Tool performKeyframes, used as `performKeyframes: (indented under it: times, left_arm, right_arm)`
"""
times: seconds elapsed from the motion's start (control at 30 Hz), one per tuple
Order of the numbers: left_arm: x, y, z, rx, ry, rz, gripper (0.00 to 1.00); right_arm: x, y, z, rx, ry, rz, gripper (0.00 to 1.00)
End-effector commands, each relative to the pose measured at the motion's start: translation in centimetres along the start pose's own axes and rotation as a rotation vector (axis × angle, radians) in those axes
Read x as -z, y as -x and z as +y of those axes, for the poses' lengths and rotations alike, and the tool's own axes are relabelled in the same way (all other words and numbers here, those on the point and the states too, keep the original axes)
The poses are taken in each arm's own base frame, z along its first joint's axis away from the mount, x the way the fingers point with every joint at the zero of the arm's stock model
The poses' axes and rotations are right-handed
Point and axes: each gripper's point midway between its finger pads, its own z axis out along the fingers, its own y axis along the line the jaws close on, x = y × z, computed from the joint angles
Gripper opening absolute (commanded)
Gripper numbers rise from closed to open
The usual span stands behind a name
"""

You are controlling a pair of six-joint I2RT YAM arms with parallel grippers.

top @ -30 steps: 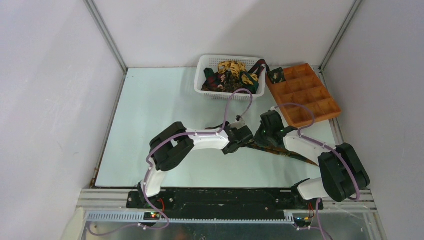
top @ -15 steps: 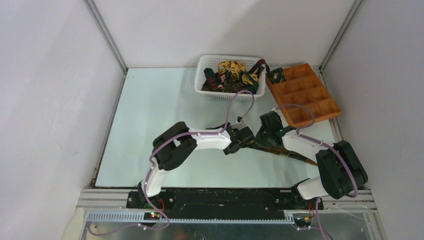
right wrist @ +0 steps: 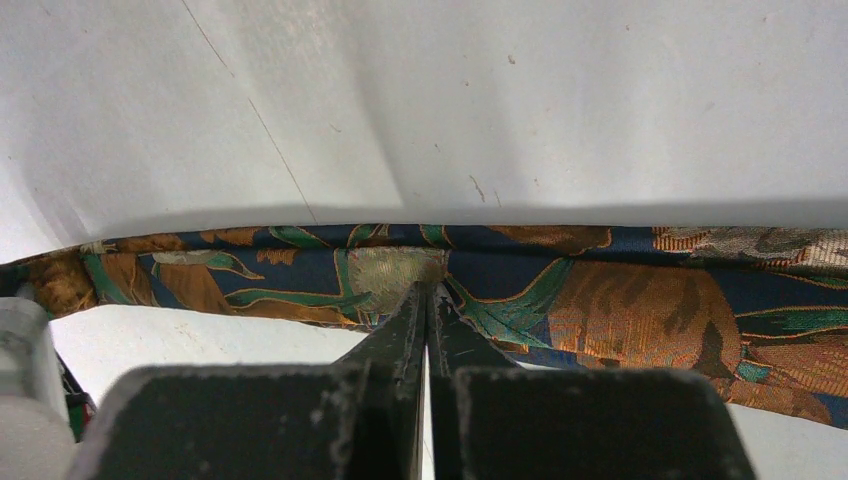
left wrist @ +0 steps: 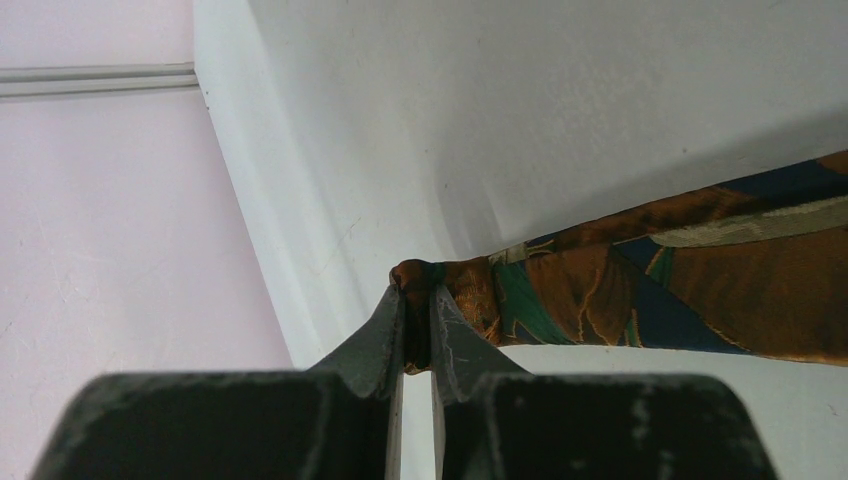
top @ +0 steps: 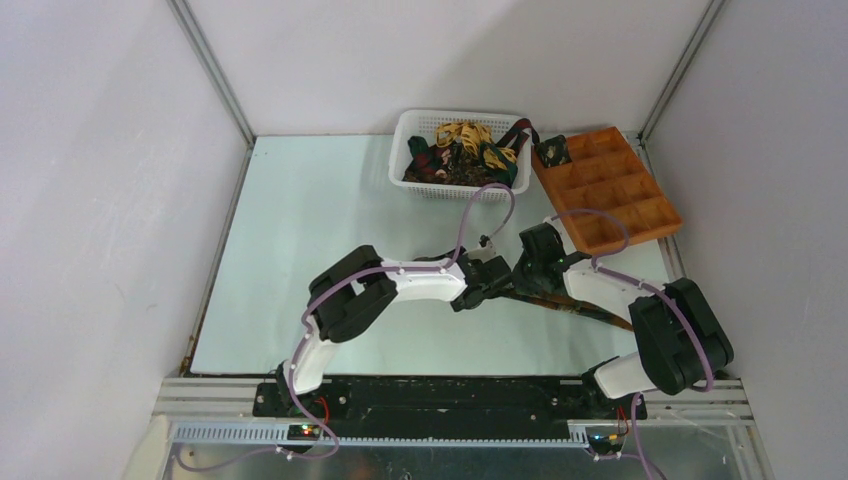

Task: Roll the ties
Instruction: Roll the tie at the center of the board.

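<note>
One dark green, brown and orange patterned tie (top: pixel 590 310) lies flat on the table between the two arms, its wide end toward the right front. My left gripper (top: pixel 500 288) is shut on the tie's narrow end; the left wrist view shows bunched fabric (left wrist: pixel 650 290) pinched between the fingers of the left gripper (left wrist: pixel 418 300). My right gripper (top: pixel 530 288) is just right of it. In the right wrist view it (right wrist: pixel 428 295) is shut, with its tips touching the tie (right wrist: pixel 620 290) and no fabric visible between them.
A white plastic basket (top: pixel 408 135) at the back holds several loose ties, yellow-gold, dark green and maroon. An orange-brown compartment tray (top: pixel 640 215) stands at the back right, with a small dark rolled coil (top: pixel 551 150) in its far left compartment. White walls enclose the table.
My left gripper has moved a little to the right with the tie's end, closer to my right gripper. The right gripper has hardly moved.
</note>
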Motion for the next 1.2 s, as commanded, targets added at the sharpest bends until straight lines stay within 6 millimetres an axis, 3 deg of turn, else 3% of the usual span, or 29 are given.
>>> performKeyframes:
  times: [0.0, 1.17]
  left_arm:
    - [0.7, 1.2, -0.6, 0.007, -0.018, -0.022, 0.0]
    - [1.6, 1.9, -4.2, 0.066, -0.183, -0.035, 0.01]
  right_arm:
    - [-0.2, 0.5, -0.2, -0.019, -0.013, -0.021, 0.0]
    - [-0.4, 0.4, 0.1, -0.018, 0.004, -0.009, 0.0]
